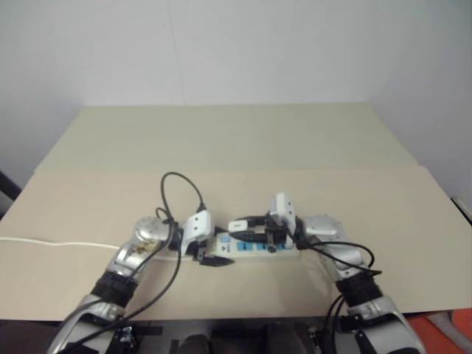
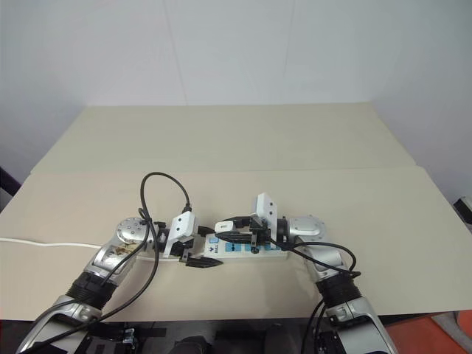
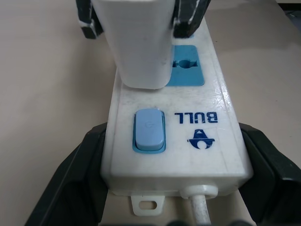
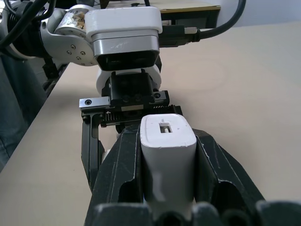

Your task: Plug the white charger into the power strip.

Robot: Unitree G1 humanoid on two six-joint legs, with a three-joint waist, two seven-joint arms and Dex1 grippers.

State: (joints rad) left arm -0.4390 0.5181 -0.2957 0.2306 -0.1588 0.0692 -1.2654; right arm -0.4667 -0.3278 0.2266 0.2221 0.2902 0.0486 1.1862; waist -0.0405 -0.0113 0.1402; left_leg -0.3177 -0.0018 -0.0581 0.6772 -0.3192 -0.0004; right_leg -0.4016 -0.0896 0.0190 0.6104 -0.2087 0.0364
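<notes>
A: Two grippers, both low in the middle of the head cam pic. Where's the power strip [image 1: 254, 245]?

B: Flat on the tan table [image 1: 236, 147], lower middle of the pic, running left-right between the two arms.

A: What's the left gripper [image 3: 164, 169] doing?

B: Its two black fingers [image 3: 70, 183] are squeezed on the sides of the strip, at the end w/ the blue switch [image 3: 149, 130] and the cord [image 3: 201, 207]. Clamped tight on it.

A: And the right gripper [image 4: 167, 160]?

B: Jaws pinched on the white charger [image 4: 168, 155], one black finger on each side. Charger end w/ the little slot faces the cam.

A: Where's the charger vs. the strip?

B: In the left wrist cam the charger sits at the top middle of the pic, right over the strip, next to the switch. It hides part of a blue socket [image 3: 188, 66]. Can't tell if the prongs are in.

A: Anything else?

B: Thin white cord trails off to the left edge of the head cam pic. Black cable [image 1: 181, 192] loops up from the left arm. White wall [image 1: 236, 44] at the top.
</notes>
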